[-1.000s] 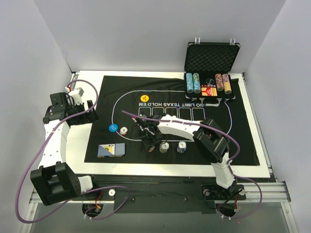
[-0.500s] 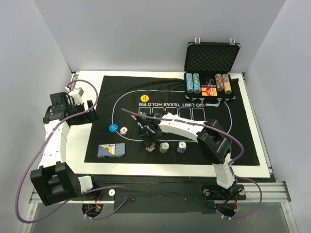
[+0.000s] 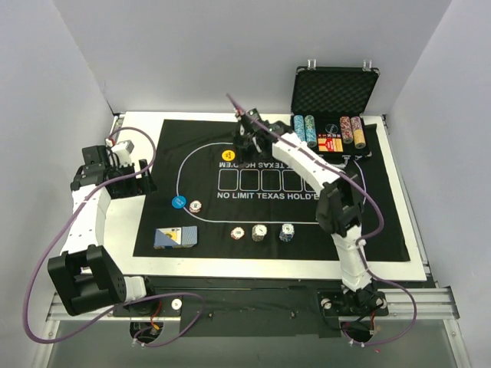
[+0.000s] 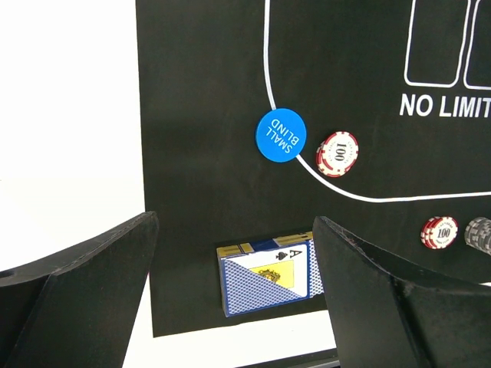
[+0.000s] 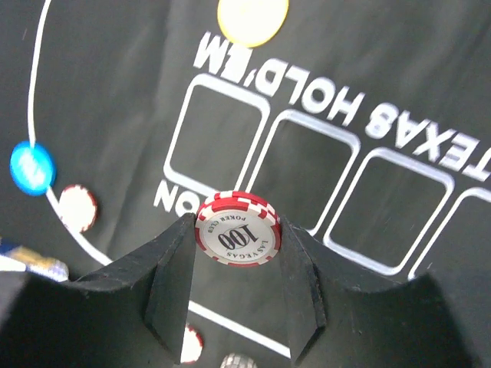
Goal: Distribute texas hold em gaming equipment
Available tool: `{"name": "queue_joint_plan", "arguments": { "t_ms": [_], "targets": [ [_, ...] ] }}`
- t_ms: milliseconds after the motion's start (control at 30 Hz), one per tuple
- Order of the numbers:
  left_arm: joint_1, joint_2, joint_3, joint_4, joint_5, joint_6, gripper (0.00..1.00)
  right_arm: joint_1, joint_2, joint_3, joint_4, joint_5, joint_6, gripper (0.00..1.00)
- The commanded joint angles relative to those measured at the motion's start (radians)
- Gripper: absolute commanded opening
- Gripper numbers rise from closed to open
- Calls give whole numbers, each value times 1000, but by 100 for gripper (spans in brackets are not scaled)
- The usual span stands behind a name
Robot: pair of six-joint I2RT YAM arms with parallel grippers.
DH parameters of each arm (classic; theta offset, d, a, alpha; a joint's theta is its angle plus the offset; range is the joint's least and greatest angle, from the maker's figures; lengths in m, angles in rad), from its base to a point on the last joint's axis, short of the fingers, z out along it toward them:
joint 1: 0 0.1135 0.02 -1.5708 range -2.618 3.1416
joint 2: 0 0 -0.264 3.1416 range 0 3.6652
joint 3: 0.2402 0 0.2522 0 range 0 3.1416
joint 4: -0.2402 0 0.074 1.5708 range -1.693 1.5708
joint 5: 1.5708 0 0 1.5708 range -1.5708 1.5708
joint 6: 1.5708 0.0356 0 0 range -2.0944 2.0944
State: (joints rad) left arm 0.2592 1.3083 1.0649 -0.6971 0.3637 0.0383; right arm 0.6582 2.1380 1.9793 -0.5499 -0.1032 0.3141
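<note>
- The right hand (image 5: 236, 230) pinches a red-and-white poker chip (image 5: 238, 239) by its rim, aloft over the mat (image 5: 115, 92) near the yellow disc (image 5: 253, 19).
- The chip looks light, rigid and slick; it could pivot in this grip.
- The left hand (image 4: 234, 222) gapes wide, empty.

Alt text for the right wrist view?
The right hand grips a red-and-white striped round poker chip marked 100, over the black printed felt mat. A yellow round button disc lies at top, a blue round button disc at left beside a second poker chip.
</note>
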Motion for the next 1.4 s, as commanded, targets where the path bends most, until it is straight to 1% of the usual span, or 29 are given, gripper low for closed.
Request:
{"name": "queue_joint_plan", "arguments": {
  "t_ms": [0, 67, 167, 433, 500, 533, 567, 600, 633, 700, 833, 900, 967, 1000, 1033, 1067, 1100, 1133, 1167, 1200, 1233, 1267, 1300, 1367],
  "targets": [
    [8, 23, 52, 33, 11, 32, 93, -65, 155, 203, -41, -15, 28, 26],
    [6, 43, 59, 33, 17, 41, 93, -88, 224, 277, -41, -21, 39, 26],
    [8, 71, 69, 30, 35, 48, 93, -112, 305, 338, -27, -41, 62, 27],
    [6, 100, 81, 34, 61, 63, 93, -120, 376, 329, 34, -39, 63, 27],
    [5, 105, 83, 33, 67, 63, 93, -120, 384, 331, 44, -35, 65, 29],
    [6, 105, 83, 33, 66, 64, 93, -118, 385, 331, 45, -26, 66, 31],
    [6, 105, 81, 33, 66, 61, 93, -120, 388, 332, 50, -21, 68, 37],
    [6, 105, 79, 33, 66, 63, 93, -121, 388, 334, 51, -18, 71, 41],
    [5, 103, 79, 33, 64, 63, 93, -121, 390, 337, 53, -15, 71, 51],
    [5, 98, 78, 28, 63, 64, 93, -123, 390, 342, 53, -12, 74, 59],
    [5, 79, 72, 19, 60, 68, 93, -121, 364, 325, 51, -3, 75, 68],
    [5, 65, 69, 12, 60, 68, 93, -115, 318, 284, 57, 14, 74, 70],
    [6, 51, 66, 8, 60, 67, 93, -100, 213, 213, 70, 37, 62, 71],
    [8, 45, 63, 7, 61, 66, 93, -91, 174, 149, 73, 51, 48, 71],
    [6, 37, 60, 7, 60, 66, 93, -74, 96, 116, 82, 59, 39, 71],
    [5, 32, 55, 5, 61, 66, 93, -62, 62, 36, 87, 65, 25, 72],
    [6, 29, 53, 4, 60, 67, 93, -34, -20, -14, 96, 72, 17, 72],
    [8, 28, 50, -1, 58, 71, 93, -20, -51, -98, 103, 73, 0, 72],
    [6, 22, 49, -1, 55, 71, 93, 16, -123, -152, 113, 73, -9, 72],
    [8, 20, 43, -1, 54, 72, 93, 36, -150, -240, 114, 74, -30, 72],
    [6, 16, 40, -1, 47, 72, 93, 79, -202, -279, 114, 76, -36, 73],
    [8, 13, 35, -2, 47, 71, 93, 96, -223, -357, 116, 70, -47, 73],
    [6, 9, 32, -5, 46, 72, 93, 137, -255, -391, 117, 63, -52, 73],
    [8, -1, 27, -5, 43, 72, 93, 193, -285, -518, 123, 68, -56, 73]
  ]
}}
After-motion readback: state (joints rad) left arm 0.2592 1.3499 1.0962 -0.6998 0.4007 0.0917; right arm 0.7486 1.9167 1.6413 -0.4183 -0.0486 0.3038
